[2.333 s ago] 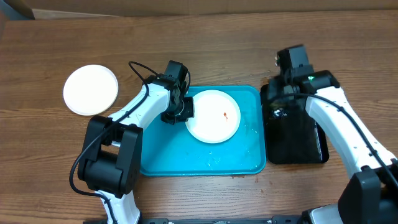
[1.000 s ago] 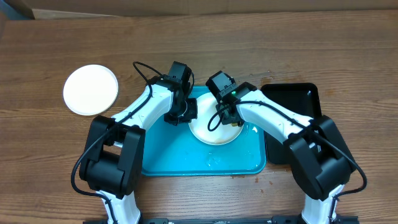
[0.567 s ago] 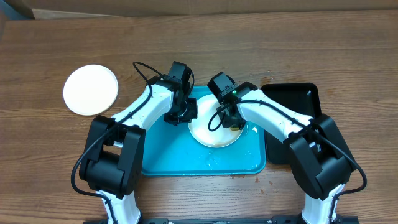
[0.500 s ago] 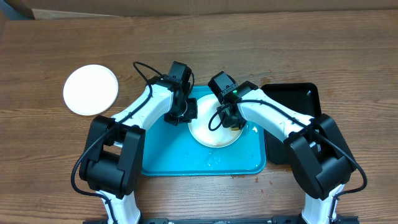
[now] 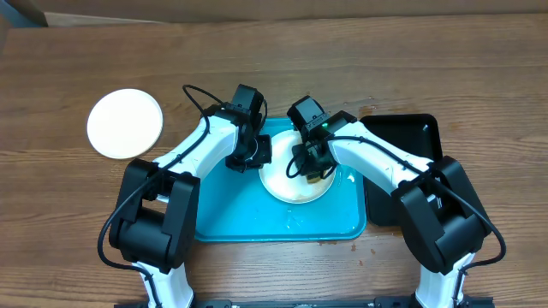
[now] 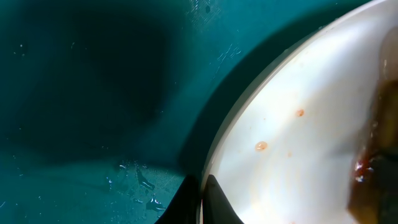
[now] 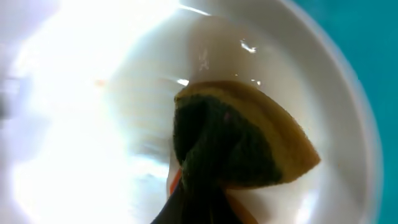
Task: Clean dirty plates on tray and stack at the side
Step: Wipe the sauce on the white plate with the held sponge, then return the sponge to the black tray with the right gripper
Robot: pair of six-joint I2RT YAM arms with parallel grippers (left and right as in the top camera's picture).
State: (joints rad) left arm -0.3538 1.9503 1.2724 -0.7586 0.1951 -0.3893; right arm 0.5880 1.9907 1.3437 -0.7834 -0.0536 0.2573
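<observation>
Scrubbing looks to be the step in hand. One white plate [image 5: 284, 186] lies inside the turquoise tray [image 5: 229, 214], toward its far right part, and both arms meet over it.

The left fingers [image 6: 216, 204] are pinched together on the plate's left rim, one on each side of the lip. That grip is most likely there to pin the plate, so that it neither slides nor spins on the wet tray while the other arm rubs. The right fingers [image 7: 198, 200] are clamped on a sponge [image 7: 249, 140], yellow with a dark green scouring face. It is squeezed into a wedge and pressed into the well of the plate, which suits working at a small stain.

A few orange specks [image 6: 261, 146] sit on the white between the rim and the sponge, and a reddish trace shows at the sponge's edge. Glare washes out much of the right wrist view, so I cannot say how much of the smear is left under the sponge; this plate is probably not done.

A second plate [image 5: 125, 123], white and apparently clean, rests on the bench [image 5: 342, 68] well apart to the left of the tray. That is likely where the stack belongs. A black tray [image 5: 417, 135] lies just beside the turquoise one on the right.
</observation>
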